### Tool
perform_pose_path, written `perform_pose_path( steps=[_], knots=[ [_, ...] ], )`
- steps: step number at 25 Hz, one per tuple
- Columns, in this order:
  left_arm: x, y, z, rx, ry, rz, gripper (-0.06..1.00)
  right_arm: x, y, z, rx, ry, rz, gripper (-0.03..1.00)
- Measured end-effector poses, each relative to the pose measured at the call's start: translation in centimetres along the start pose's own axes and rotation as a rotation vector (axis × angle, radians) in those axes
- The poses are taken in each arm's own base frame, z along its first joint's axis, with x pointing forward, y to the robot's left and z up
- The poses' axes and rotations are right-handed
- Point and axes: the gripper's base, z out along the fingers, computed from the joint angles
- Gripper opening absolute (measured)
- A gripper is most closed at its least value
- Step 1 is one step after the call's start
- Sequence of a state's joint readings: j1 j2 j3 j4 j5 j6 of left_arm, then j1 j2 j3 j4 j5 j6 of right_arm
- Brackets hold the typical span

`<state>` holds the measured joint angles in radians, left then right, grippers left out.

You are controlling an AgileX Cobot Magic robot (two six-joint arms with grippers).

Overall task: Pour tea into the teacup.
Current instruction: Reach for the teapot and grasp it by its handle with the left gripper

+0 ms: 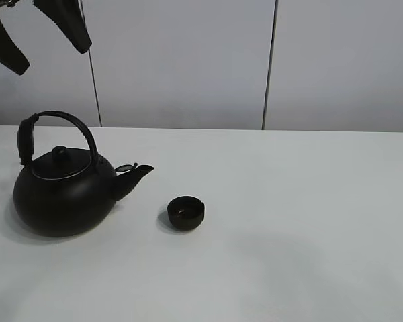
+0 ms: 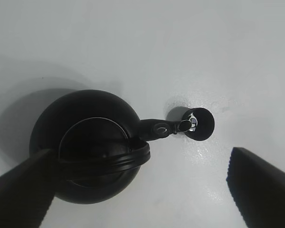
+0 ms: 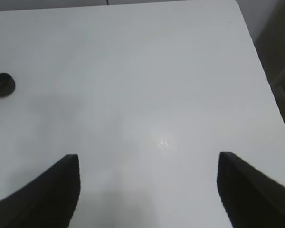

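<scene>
Exterior high view: the cup stands near the tabletop's middle, just off the kettle's spout. The left pincer hangs wide open above the kettle; the right pincer is open, empty.

White table: black kettle, teacup near spout.
</scene>
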<state>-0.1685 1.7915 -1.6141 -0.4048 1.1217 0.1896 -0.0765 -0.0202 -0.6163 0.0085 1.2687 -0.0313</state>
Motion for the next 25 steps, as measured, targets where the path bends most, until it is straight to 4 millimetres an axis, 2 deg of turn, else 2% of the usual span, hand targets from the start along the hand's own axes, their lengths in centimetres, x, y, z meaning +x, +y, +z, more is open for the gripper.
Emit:
perform_pose_path(
  steps=[5, 13, 25],
  knots=[
    [0.0, 0.0, 0.0, 0.0, 0.0, 0.0, 0.7, 1.4, 0.0, 2.2, -0.002, 0.09, -0.007, 0.54],
    [0.0, 0.0, 0.0, 0.0, 0.0, 0.0, 0.7, 1.4, 0.0, 2.3, -0.003, 0.089, -0.013, 0.54],
    [0.0, 0.0, 0.0, 0.0, -0.001, 0.0, 0.7, 0.8, 0.0, 3.5, 0.001, -0.025, -0.004, 0.54]
  ],
)
